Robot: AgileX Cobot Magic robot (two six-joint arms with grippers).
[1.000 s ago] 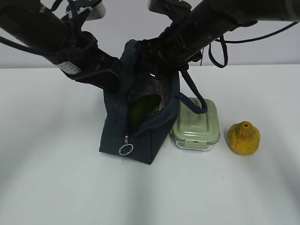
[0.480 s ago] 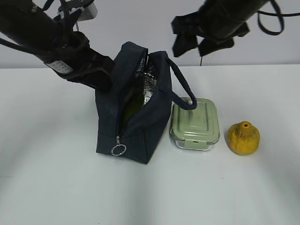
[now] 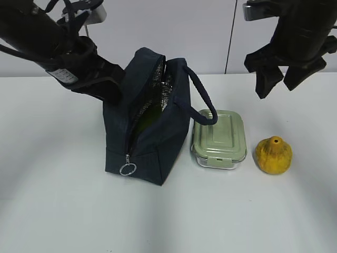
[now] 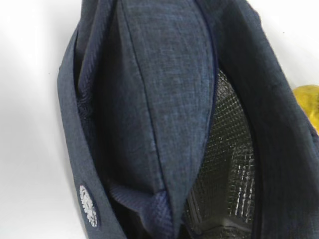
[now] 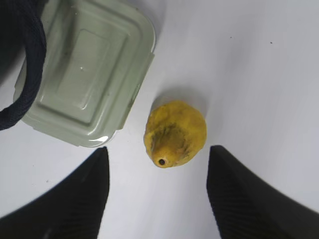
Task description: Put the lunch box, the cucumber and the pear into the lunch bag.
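At the upper left of the exterior view the left gripper (image 3: 108, 87) pressed against the far side of the lunch bag (image 3: 145, 147), apparently propping it with its mouth gaping, the gripper's jaws shut, most likely pinched on fabric. The bag stood left of centre, its zipper ring (image 3: 126, 169) hanging at the near lower end and its silvery lining (image 4: 229, 164) showing. Through the opening a green patch showed, which I judged to be the cucumber (image 3: 150, 117), already inside.

Just right of the bag sat the lunch box (image 3: 218, 138), on the table (image 3: 63, 211), with the bag's loop handle (image 3: 202, 100) draped onto its lid. Further right, near but apart from the box, stood the pear (image 3: 274, 154), its neck upward.

At the upper right the right gripper (image 3: 276, 81) hung high above the pear, jaws spread wide and empty; in the right wrist view the pear (image 5: 175, 133) lay between the two fingertips (image 5: 75, 199), a little toward the frame's upper half.

The step in hand looked like the reach for the pear. The next move called for a straight descent, keeping the spread jaws clear of the box, and closing across the fruit's broad body rather than its neck.
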